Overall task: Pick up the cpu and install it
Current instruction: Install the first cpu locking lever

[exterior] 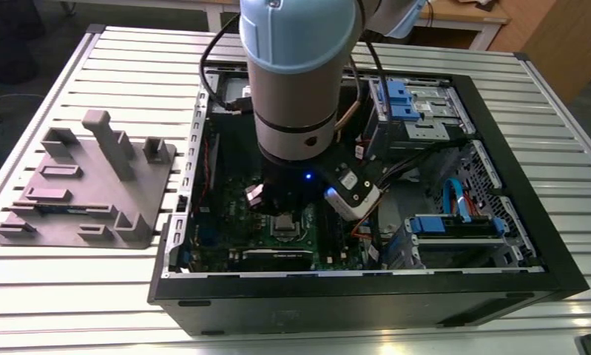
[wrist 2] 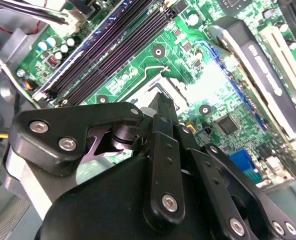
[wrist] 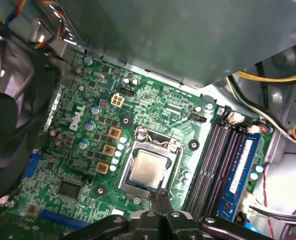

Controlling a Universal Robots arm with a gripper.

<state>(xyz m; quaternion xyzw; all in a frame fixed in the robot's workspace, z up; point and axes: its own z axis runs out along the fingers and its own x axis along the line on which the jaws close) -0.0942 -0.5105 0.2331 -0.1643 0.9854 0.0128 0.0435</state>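
Cpu looks placed; end effector empty.
cpu lies flat in the motherboard socket. End effector hovers just beside it, clenched on nothing. Can't tell if the socket latch is closed.

1. In the exterior view, even overhead light brightens the slatted table. The inside of the computer case lies dim beneath the arm, where a small blue light glows.
2. In the second wrist view, glare whitens a patch of the motherboard. The gripper is dark, with glints on its screws.
3. In the first wrist view, the board is evenly lit, and the cpu has a pale sheen.
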